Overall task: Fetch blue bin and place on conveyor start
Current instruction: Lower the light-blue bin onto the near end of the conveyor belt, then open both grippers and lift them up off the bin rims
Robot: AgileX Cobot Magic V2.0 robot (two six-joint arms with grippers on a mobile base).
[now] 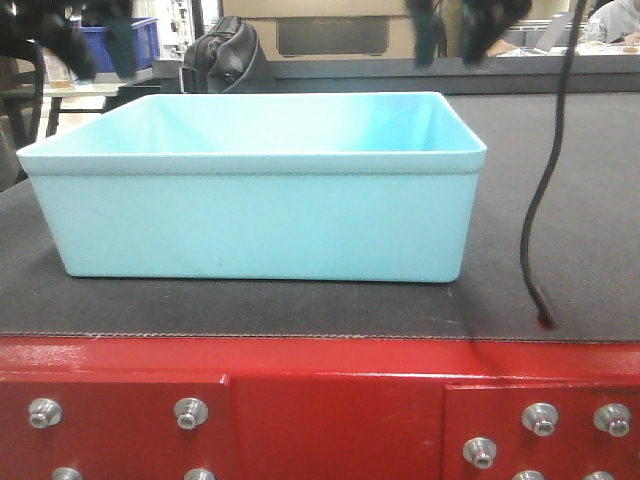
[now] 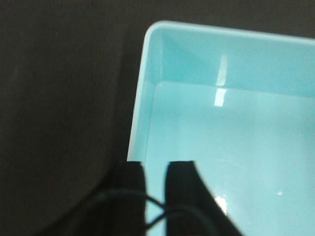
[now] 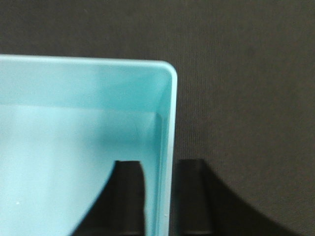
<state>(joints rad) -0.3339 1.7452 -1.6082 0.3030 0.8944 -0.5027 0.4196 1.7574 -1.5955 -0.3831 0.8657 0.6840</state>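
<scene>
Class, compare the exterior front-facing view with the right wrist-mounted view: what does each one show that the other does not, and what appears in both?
Only the front-facing view shows the red frame with silver bolts, a hanging black cable, a dark bag, and the bin's whole outer front wall.

Only the right wrist view shows the right end effector straddling the bin's side wall, one finger inside and one outside.

Both show the blue bin resting on the dark belt.

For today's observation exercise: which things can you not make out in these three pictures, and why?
- Front view: both grippers are cut off by the top edge.
- Front view: the blue bin has its floor hidden by its front wall.
- Left wrist view: left gripper is blurred; its grip is unclear.
- Right wrist view: right gripper straddles the wall; contact is unclear.
</scene>
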